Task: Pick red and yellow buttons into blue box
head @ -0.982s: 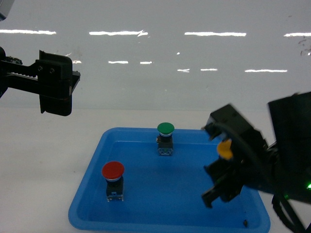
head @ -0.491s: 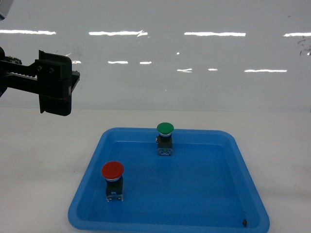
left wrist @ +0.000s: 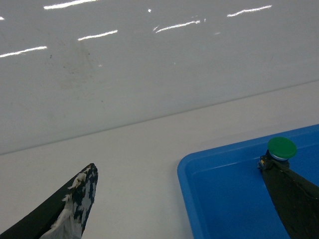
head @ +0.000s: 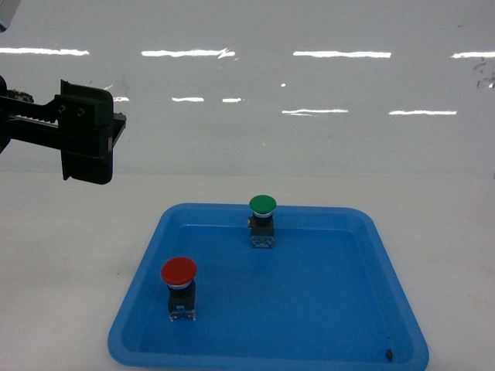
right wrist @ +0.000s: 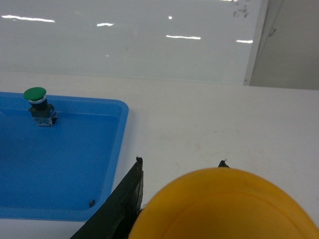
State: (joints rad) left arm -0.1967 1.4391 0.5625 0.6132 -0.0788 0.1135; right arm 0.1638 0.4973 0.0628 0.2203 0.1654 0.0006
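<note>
My right gripper (right wrist: 174, 209) grips the yellow button (right wrist: 224, 204), small, rigid, slick-capped; the left gripper (left wrist: 179, 199) hangs open and empty.

- Red button (head: 179, 272) and green button (head: 263, 205) stand well apart in the shallow tray (head: 139, 267).
- Open floor between them.
- Left gripper (head: 116, 139) hangs above the table (head: 69, 255), left of the tray.

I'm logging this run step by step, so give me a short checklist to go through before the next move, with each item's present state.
1. Yellow button in the right tool: ok, its cap fills the wrist view.
2. Blue box in sight: ok, every view shows it.
3. Red button upright in the tray: ok.
4. Left tool open and empty: ok.
5. Green button left in the tray: ok.
</note>
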